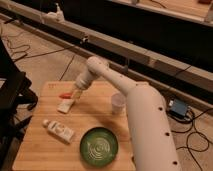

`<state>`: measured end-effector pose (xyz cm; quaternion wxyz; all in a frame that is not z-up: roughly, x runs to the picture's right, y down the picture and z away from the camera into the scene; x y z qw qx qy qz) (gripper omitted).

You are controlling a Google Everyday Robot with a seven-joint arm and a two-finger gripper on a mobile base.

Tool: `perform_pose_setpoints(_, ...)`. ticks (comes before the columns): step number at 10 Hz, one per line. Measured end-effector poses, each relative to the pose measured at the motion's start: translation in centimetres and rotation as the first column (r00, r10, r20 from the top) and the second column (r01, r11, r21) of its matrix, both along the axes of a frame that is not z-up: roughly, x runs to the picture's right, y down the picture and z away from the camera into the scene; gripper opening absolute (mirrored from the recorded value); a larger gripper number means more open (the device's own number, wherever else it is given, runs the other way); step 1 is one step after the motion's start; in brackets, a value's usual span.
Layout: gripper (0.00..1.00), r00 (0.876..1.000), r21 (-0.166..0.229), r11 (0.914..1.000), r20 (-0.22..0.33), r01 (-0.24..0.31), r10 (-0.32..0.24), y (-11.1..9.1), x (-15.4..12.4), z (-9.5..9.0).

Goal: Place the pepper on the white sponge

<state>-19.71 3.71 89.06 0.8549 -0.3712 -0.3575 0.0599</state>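
I see the gripper low over the bench, just above the white sponge. The pepper lies just left of the jaws, beside the sponge's far edge. I cannot tell whether the jaws are clenched.

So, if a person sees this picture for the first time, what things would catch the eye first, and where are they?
The big white robot arm dominates, rising from the lower right and reaching across the wooden table. Its gripper hangs near the far left part, just above the white sponge, with the small orange-red pepper close beside it. Next, the green plate stands out at the near edge, between a white tube and the arm, and a white cup sits mid-table.
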Motion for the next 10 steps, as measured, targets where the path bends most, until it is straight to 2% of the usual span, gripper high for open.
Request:
perform_pose_setpoints(2, 0.03, 0.998, -0.030, 0.9988, 0.044, 0.039, -0.038, 1.7, -2.7, 0.2)
perform_pose_setpoints(3, 0.09, 0.997, -0.041, 0.9975, 0.058, 0.057, -0.055, 2.3, -3.5, 0.3)
perform_pose_setpoints(6, 0.41, 0.993, -0.085, 0.9918, 0.076, 0.095, -0.089, 3.9, -5.1, 1.5)
perform_pose_setpoints(9, 0.71, 0.993, -0.101, 0.9895, 0.074, 0.104, -0.097, 3.9, -5.5, 2.7)
perform_pose_setpoints(10, 0.74, 0.992, -0.103, 0.9888, 0.071, 0.108, -0.101, 3.9, -5.4, 2.9)
